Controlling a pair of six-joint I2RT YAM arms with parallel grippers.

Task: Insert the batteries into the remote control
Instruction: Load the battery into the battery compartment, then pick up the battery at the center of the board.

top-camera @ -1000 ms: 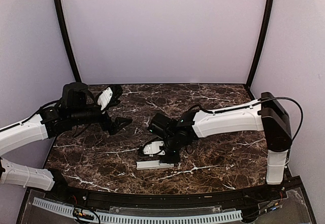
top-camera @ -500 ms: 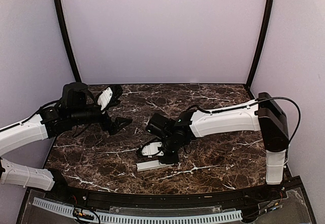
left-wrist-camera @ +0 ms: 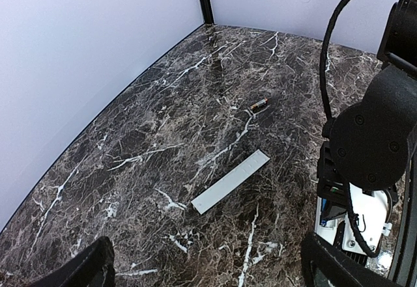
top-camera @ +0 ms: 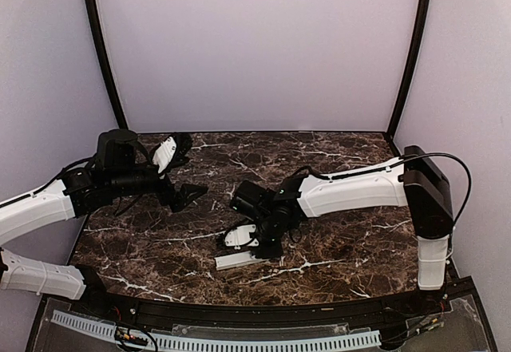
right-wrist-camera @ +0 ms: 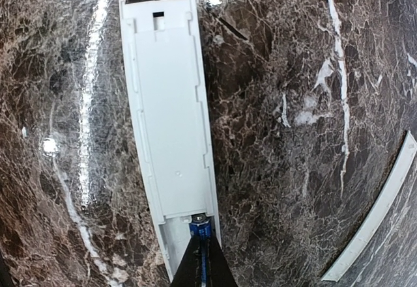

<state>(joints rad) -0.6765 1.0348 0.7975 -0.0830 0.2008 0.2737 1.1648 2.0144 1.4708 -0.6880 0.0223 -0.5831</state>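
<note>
Seating the battery (right-wrist-camera: 202,232), under the closed fingertips of the right gripper (right-wrist-camera: 203,264), is best done with it kept parallel to the long sides of the remote (right-wrist-camera: 169,105), which lies midway along the near edge of the table (top-camera: 343,240), and pressed flat; the left gripper (top-camera: 188,193) is held with fingers apart.

Right wrist view. We see the remote control (right-wrist-camera: 171,114) lying back-up on the dark marbled table (right-wrist-camera: 280,72), running from the upper left of the frame to the bottom centre, with a small slot near its upper end. At bottom centre, the right gripper (right-wrist-camera: 202,258) rests its closed fingertips on a blue battery (right-wrist-camera: 201,230) at the open lower end of the remote's recess. We note a thin white cover strip (right-wrist-camera: 374,215) at lower right, apart from the remote.
</note>
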